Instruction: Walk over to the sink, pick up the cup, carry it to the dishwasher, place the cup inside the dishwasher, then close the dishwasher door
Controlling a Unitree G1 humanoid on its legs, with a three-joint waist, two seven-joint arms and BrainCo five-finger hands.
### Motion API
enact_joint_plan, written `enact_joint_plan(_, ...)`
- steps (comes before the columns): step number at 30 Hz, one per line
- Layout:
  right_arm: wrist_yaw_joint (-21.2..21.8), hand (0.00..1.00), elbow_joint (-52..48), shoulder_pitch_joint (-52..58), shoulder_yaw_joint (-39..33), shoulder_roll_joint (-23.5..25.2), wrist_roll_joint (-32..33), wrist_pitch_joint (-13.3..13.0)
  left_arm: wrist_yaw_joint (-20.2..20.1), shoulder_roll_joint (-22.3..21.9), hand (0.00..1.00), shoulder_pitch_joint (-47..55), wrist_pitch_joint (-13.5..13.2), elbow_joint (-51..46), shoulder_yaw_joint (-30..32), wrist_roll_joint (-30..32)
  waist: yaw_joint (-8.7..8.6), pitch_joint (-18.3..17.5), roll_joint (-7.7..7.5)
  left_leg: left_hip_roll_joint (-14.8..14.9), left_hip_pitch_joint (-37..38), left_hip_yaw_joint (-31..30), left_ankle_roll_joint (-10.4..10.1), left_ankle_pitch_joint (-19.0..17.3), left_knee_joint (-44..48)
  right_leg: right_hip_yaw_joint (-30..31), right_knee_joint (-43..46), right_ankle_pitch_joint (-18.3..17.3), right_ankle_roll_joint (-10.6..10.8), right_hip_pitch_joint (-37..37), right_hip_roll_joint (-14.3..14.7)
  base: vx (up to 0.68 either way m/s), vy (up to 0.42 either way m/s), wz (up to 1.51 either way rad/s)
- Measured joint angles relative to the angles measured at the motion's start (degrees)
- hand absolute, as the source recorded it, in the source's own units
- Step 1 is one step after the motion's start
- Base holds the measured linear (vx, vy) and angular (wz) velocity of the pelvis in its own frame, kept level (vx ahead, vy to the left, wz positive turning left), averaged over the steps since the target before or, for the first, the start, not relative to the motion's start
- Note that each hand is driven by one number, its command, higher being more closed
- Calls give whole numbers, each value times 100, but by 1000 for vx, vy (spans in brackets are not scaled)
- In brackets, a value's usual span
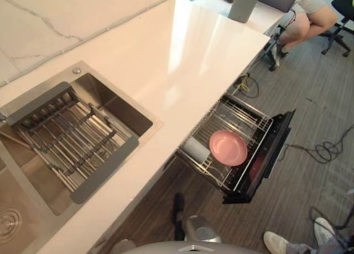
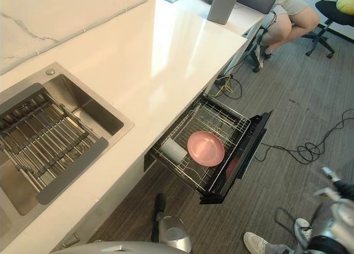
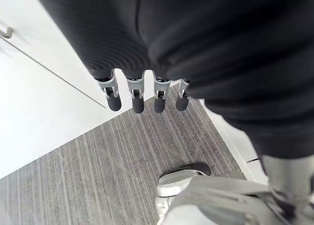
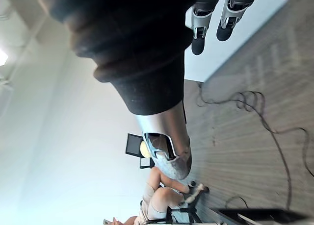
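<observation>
Cup (image 2: 173, 150): white, lying on its side in the wire rack (image 2: 221, 117) of the dishwasher (image 2: 243, 157). It sits at the rack corner nearest the counter (image 2: 166, 55) front edge, on the sink (image 2: 83, 107) side, just beside a pink plate (image 2: 206, 148). Its long axis is level and appears to run from the counter's front edge outward toward the door (which end is the mouth cannot be told).

Dishwasher: the rack stands extended from under the counter's front edge, with the door open.

Left robot hand (image 3: 135, 95): fingers straight and relaxed, hanging over the floor, holding nothing.

Right robot hand (image 4: 201, 31): fingers likewise extended and empty, above the floor.

Sink: a slatted drain rack (image 1: 72, 138) lies across the basin.

A seated person (image 1: 310, 13) is beyond the counter's far corner
</observation>
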Motion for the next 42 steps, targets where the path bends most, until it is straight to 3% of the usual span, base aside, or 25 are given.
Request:
enact_joint_plan(4,305,0,10,159,43,1250,100,-1,95,-52,0,-156,0,-62,-237,-10,132,13,233,-1,-2,2,-9,20,2,-292,0,-1,-1,31,-86,-55,95,0)
enact_joint_plan(5,337,0,10,176,54,1386,174,-2,99,-60,0,-180,5,-62,-272,-16,146,26,259,-5,-4,-1,-8,24,2,-314,0,-1,-1,36,-98,-31,109,13)
enact_joint_plan(10,491,0,15,210,336,1972,758,-220,173,-127,0,-266,-7,-192,-323,-32,278,200,695,-197,-28,-319,84,175,-196,-802,3,20,27,175,-359,-12,126,34)
enact_joint_plan(15,584,0,33,122,565,1940,956,-428,170,-132,0,-221,-95,-218,-312,-33,431,412,924,-475,-133,-775,186,513,-623,-1234,39,53,81,200,-633,0,84,55)
enact_joint_plan(20,585,0,62,107,627,1812,1174,-592,68,-237,0,-174,-283,-170,-300,-20,505,613,995,-670,-337,-1303,240,840,-892,-1702,41,76,132,196,-843,-35,23,53)
enact_joint_plan(24,577,0,-25,-107,686,1749,1184,-887,59,-344,0,-156,-452,-76,-299,-16,573,658,1145,-744,-516,-1634,253,963,-920,-1964,41,75,142,195,-934,-39,-1,36)
enact_joint_plan(33,463,0,-403,-737,1232,1639,1403,-903,-67,-400,0,23,-714,163,-290,-4,636,714,1515,-747,-728,-2087,187,1046,-913,-2082,43,72,136,192,-906,-31,-5,18)
enact_joint_plan(37,464,0,-300,-1121,1586,1295,1527,-720,-109,-395,0,22,-777,184,-290,-5,763,744,1624,-755,-822,-2229,215,1147,-915,-2195,44,72,135,192,-910,-22,0,16)
enact_joint_plan(39,463,0,-18,-1493,1801,1158,1532,-701,-53,-390,0,21,-724,185,-289,2,816,765,1653,-752,-842,-2271,227,1196,-919,-2218,44,80,115,189,-902,-25,2,15)
enact_joint_plan(42,449,0,357,-2026,2161,889,1523,-600,-41,-384,0,19,-394,188,-250,584,905,796,1726,-746,-929,-2387,232,1257,-903,-2331,44,76,91,186,-879,-31,-5,16)
